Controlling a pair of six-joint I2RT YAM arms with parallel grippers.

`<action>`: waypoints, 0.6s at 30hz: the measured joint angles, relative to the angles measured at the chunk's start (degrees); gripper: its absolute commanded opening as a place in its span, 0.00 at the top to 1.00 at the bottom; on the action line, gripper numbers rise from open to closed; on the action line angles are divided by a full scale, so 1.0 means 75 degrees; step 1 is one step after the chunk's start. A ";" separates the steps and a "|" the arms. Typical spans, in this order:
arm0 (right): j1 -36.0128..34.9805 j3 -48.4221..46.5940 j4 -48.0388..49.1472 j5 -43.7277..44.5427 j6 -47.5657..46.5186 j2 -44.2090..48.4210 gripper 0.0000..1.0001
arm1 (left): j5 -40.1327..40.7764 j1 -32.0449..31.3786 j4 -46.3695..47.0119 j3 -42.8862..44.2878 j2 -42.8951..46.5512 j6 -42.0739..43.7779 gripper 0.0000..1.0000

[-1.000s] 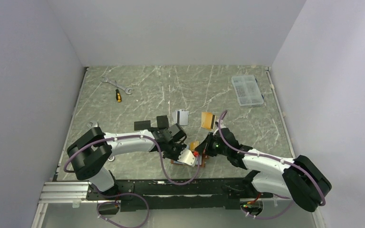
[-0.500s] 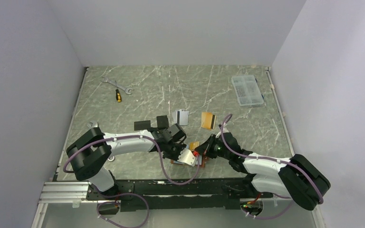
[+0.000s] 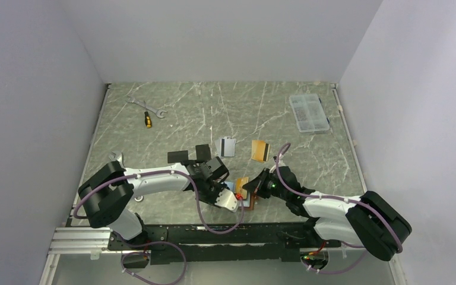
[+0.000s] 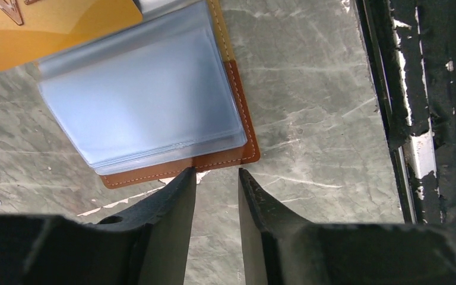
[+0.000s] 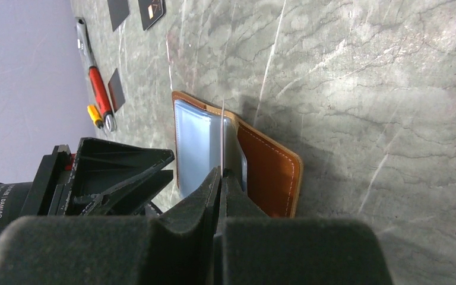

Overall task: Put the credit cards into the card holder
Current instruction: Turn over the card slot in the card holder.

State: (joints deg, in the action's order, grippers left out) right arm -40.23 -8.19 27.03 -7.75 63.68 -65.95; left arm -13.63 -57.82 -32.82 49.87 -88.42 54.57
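The card holder [image 4: 214, 161] lies open near the table's front edge, tan-brown leather with blue-grey plastic sleeves [image 4: 142, 101]; it also shows in the top view [image 3: 248, 200] and the right wrist view [image 5: 270, 172]. My right gripper [image 5: 221, 171] is shut on an orange-gold card [image 4: 53, 24], held on edge [image 5: 222, 127] over the sleeves. My left gripper [image 4: 215, 173] is open and empty, its tips just at the holder's leather edge. On the table lie an orange card with a dark stripe [image 3: 260, 149], a silver card [image 3: 227, 146] and two black cards [image 3: 178, 157] [image 3: 202, 151].
A wrench [image 3: 139, 104] and a yellow-handled screwdriver [image 3: 148, 119] lie at the back left. A clear compartment box [image 3: 309, 111] sits at the back right. The black rail [image 4: 415, 119] of the near edge runs close beside the holder. The two grippers [image 3: 224, 197] [image 3: 250, 189] are close together.
My left gripper has shifted a little left and toward the near edge, off the sleeves. My right gripper with its card has hardly moved.
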 measured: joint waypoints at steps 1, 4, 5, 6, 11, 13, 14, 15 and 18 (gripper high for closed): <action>-0.0006 -0.0003 -0.0003 0.0000 0.0000 0.0000 1.00 | 0.0003 0.0000 -0.0012 0.0000 0.0006 0.0038 0.61; -0.0035 -0.0020 0.0000 0.0000 -0.0003 -0.0035 1.00 | 0.0052 0.0000 0.0020 -0.0009 0.0035 0.0122 0.63; -0.0044 -0.0035 0.0000 -0.0003 -0.0003 -0.0067 1.00 | 0.0076 0.0000 0.0087 -0.0029 0.0047 0.0160 0.64; -0.0047 -0.0047 0.0000 -0.0003 -0.0006 -0.0105 1.00 | 0.0117 0.0000 0.0175 -0.0079 0.0055 0.0207 0.65; -0.0050 -0.0122 -0.0058 -0.0006 -0.0032 -0.0195 1.00 | 0.0219 -0.0006 0.0455 -0.0321 0.0050 0.0405 0.76; -0.0050 -0.0175 -0.0093 -0.0003 -0.0058 -0.0192 1.00 | 0.0256 -0.0035 0.0463 -0.0321 0.0041 0.0428 0.82; -0.0047 -0.0195 -0.0122 -0.0003 -0.0073 -0.0178 1.00 | 0.0262 -0.0050 0.0466 -0.0321 0.0038 0.0423 0.85; -0.0041 -0.0201 -0.0134 -0.0003 -0.0087 -0.0160 1.00 | 0.0277 -0.0070 0.0490 -0.0321 0.0038 0.0425 0.86; -0.0003 -0.0201 -0.0157 -0.0006 -0.0090 -0.0085 1.00 | 0.0335 -0.0157 0.0595 -0.0321 0.0020 0.0300 0.91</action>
State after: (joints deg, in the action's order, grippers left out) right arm -40.25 -9.69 25.85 -7.79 63.00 -66.59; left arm -11.11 -59.00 -28.36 47.46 -88.27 56.82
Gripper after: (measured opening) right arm 0.008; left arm 0.135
